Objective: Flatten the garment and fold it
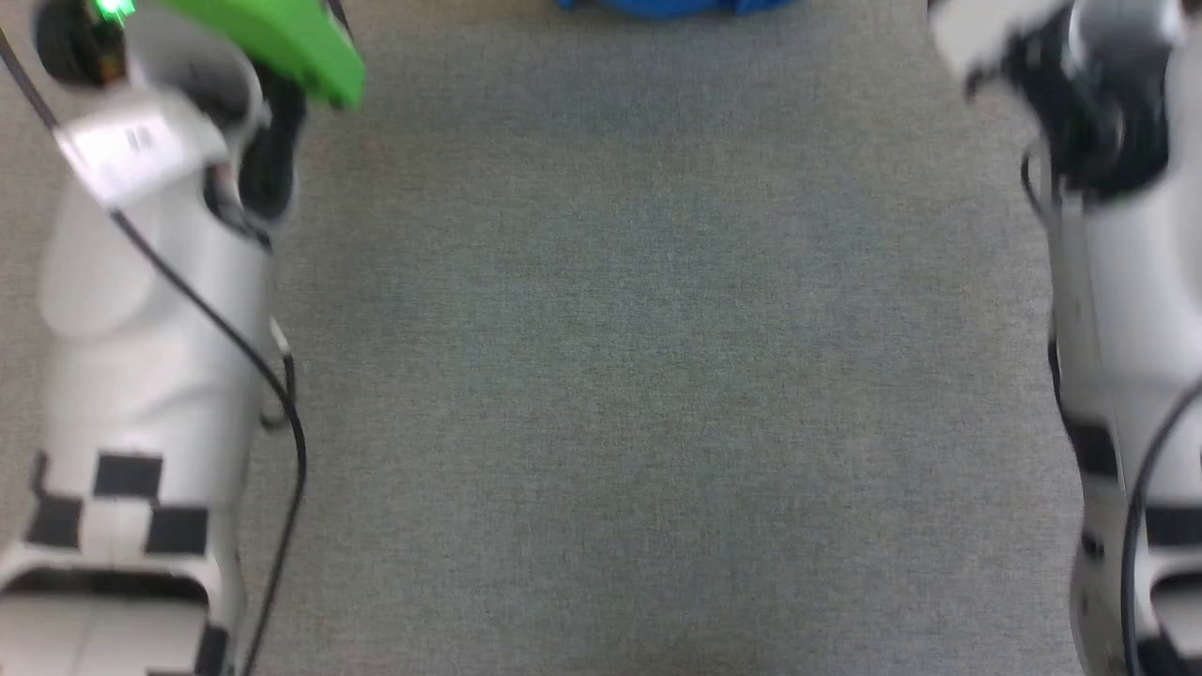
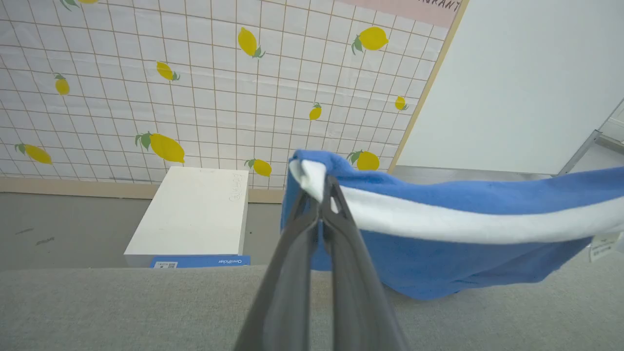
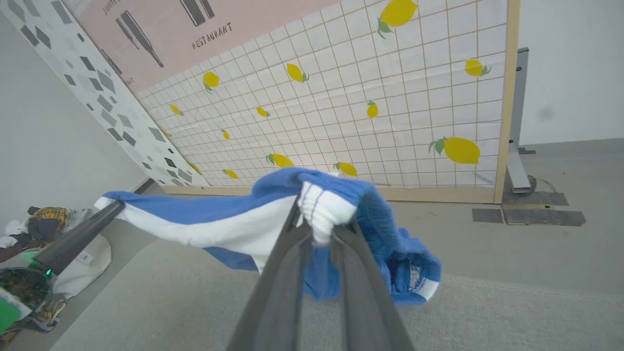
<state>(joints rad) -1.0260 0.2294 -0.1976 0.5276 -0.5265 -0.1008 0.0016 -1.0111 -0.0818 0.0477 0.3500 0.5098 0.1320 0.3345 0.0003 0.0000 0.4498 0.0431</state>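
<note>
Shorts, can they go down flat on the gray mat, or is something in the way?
Nothing visible is in the way. The left tool and the right tool each pinch the shorts at a white stripe, stretching them above the gray mat. No other things show on the mat in front of the robot.

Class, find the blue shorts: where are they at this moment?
The shorts hang stretched between the left gripper and the right gripper, each pinching the white stripe, over the grey surface, in front of the lemon-print wall.
</note>
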